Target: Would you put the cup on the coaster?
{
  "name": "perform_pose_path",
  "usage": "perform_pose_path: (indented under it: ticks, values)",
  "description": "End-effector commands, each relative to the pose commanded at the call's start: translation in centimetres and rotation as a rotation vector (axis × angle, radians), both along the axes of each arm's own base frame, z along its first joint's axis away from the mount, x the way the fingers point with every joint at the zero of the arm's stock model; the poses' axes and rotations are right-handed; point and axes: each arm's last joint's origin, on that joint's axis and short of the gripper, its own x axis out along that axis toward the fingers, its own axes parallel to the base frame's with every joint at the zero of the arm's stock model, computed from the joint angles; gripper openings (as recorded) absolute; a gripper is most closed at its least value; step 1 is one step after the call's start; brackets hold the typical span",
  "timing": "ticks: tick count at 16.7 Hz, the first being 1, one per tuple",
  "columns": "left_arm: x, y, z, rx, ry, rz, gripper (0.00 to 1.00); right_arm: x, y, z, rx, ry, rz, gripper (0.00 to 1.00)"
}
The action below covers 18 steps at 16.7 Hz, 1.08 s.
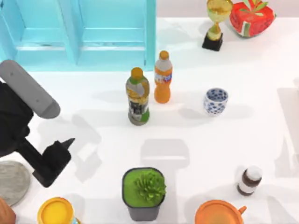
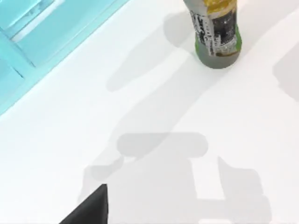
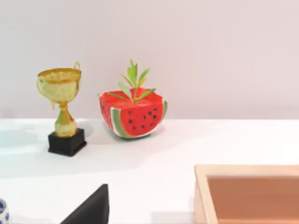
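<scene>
From above, the left pincer [image 1: 63,151] hangs over the left part of the bench [image 1: 210,140], carrying nothing; whether its fingers are spread or pressed together I cannot tell. The coaster [image 1: 10,181] lies just beside it, toward the bench's left edge, partly tucked under the arm. The cup [image 1: 216,101] stands upright well apart from this pincer, far off to its right, beyond the green-labelled bottle [image 1: 138,102] and the orange bottle [image 1: 163,84]. A potted succulent [image 1: 145,192], a small brown bottle [image 1: 249,180], an orange mug [image 1: 218,213] and a yellow-topped object [image 1: 55,211] also stand about.

From the left wrist, bare bench stretches ahead of the pincer, with the green-labelled bottle [image 2: 215,32] farther off.

From the right wrist, a trophy [image 3: 63,112] and a watermelon ornament [image 3: 133,114] stand well ahead of the right arm, a wooden box [image 3: 247,193] nearer; a sliver of the cup [image 3: 2,211] sits close by. That pincer's state I cannot tell.

Nothing of the task looks done: the cup remains ungrasped and far from the coaster. Reaching, lifting, carrying and setting down all remain.
</scene>
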Motion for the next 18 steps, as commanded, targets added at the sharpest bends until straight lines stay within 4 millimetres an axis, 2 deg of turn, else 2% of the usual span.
perform_pose_path:
  ticks: [3,5,7,11,14,18]
  values:
    - [4.9,-4.5,2.9,0.134,0.139,-0.224,1.00,0.0,0.0,0.0,0.000,0.000,0.000,1.00]
    - [8.7,-8.5,3.5,0.197,0.232,-0.379,1.00,0.0,0.0,0.0,0.000,0.000,0.000,1.00]
    - [12.7,-13.0,2.5,0.231,0.323,-0.518,1.00,0.0,0.0,0.0,0.000,0.000,0.000,1.00]
    - [18.7,-20.7,-1.9,0.224,0.428,-0.711,1.00,0.0,0.0,0.0,0.000,0.000,0.000,1.00]
    - [21.6,-23.9,-4.5,0.204,0.442,-0.778,1.00,0.0,0.0,0.0,0.000,0.000,0.000,1.00]
    - [24.1,-24.7,-5.5,0.206,0.400,-0.782,1.00,0.0,0.0,0.0,0.000,0.000,0.000,1.00]
